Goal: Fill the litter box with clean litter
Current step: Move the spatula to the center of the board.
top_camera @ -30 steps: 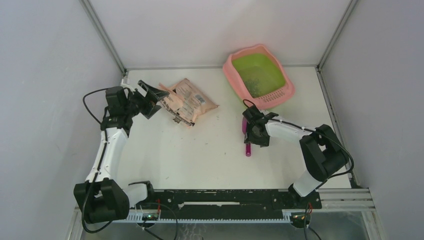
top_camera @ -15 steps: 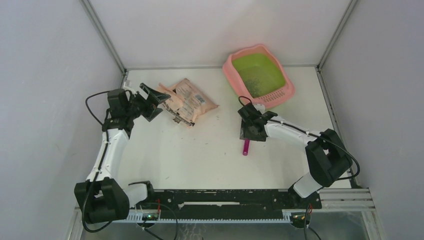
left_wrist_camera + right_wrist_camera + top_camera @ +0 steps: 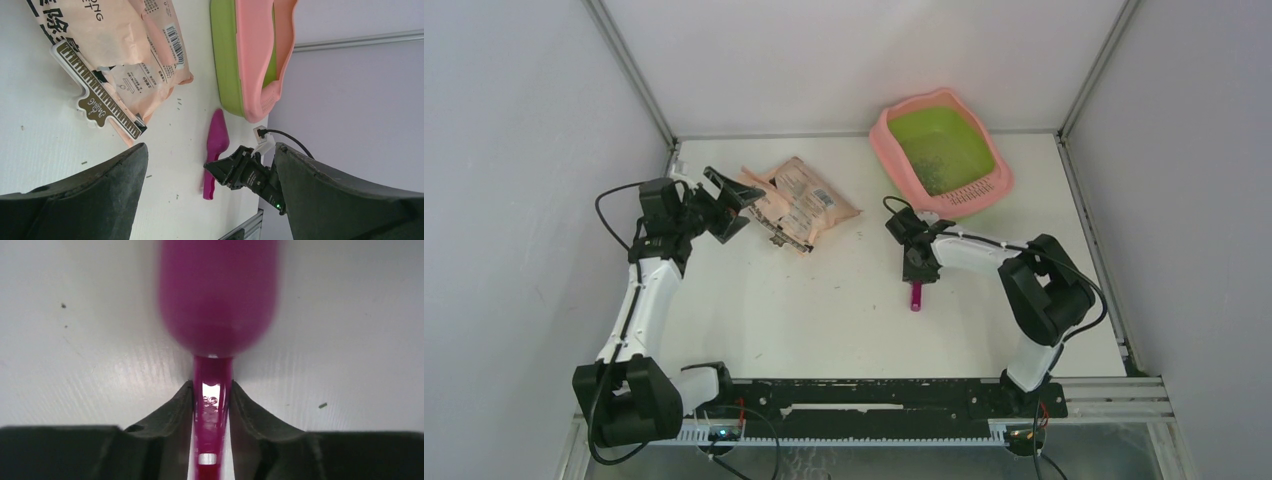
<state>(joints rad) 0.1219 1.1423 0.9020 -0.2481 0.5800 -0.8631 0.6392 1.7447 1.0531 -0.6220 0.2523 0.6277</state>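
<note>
Since a second ago our right arm has folded its elbow inward and carried the right tool (image 3: 916, 262) a little left and farther from the base, while the left arm has stayed where it was. The right tool's fingers now press both sides of the thin handle of the magenta scoop (image 3: 916, 296), clamped on it. The scoop lies flat on the table (image 3: 824, 320), its bowl pointing away from the tool in the wrist view and blurred there.

The litter box (image 3: 886, 140) sits at the far right corner of the table, beyond the right tool and apart from it, with a strip of table between. Its perforated pink grid end is the end nearest the tool.

We see the peach-pink printed bag (image 3: 802, 205) lying flat at the far left, well apart from the box, with a piano-key clip (image 3: 102, 102) across its near edge. The left tool (image 3: 729, 200) hovers just beside the bag with its fingers spread wide, holding nothing.

The box stands upright and level, with a pink rim with ear bumps on its far side and a lime-green basin. The litter (image 3: 934, 165) shows as a thin scatter of dark specks on the basin floor, most of the green still showing. A few similar specks dot the table near the bag and the scoop.
</note>
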